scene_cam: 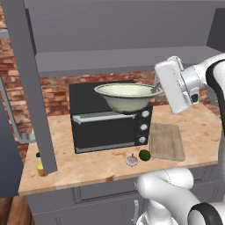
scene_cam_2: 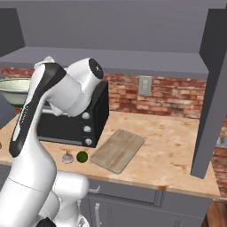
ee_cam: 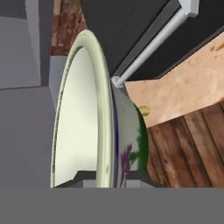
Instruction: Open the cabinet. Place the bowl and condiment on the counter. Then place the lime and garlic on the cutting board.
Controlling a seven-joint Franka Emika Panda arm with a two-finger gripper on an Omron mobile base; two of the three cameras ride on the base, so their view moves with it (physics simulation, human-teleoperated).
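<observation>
Two grey doors of the cabinet (scene_cam: 114,30) stand swung open, one edge-on at nine o'clock in the left base view, the other at three o'clock in the right base view. Below it runs the counter (scene_cam: 197,127), tan and marbled, backed by a brick wall (scene_cam: 55,92). A black oven (scene_cam: 110,127) sits at the centre of the counter in the left base view, its silver door bar across the front and three knobs down its right side.

Next in size, the bowl (scene_cam: 126,96) hangs level in the air just above the oven's top, at about twelve o'clock from the oven door. The gripper (ee_cam: 111,177) is closed on the bowl's rim at the bowl's three o'clock side; in the hand view the two dark tips pinch the rim between them, cream inside to the left, dark green base to the right.

At four o'clock from the oven lies the cutting board (scene_cam: 167,141), flat and bare, just beside the oven's right end. The lime (scene_cam: 144,154) rests on the counter at the board's seven o'clock corner, just beside it, and the garlic (scene_cam: 132,160) sits just beside the lime at its nine o'clock. The condiment (scene_cam: 40,165) stands upright near the counter's front left corner, at eight o'clock from the oven, partly behind the open door's edge.
</observation>
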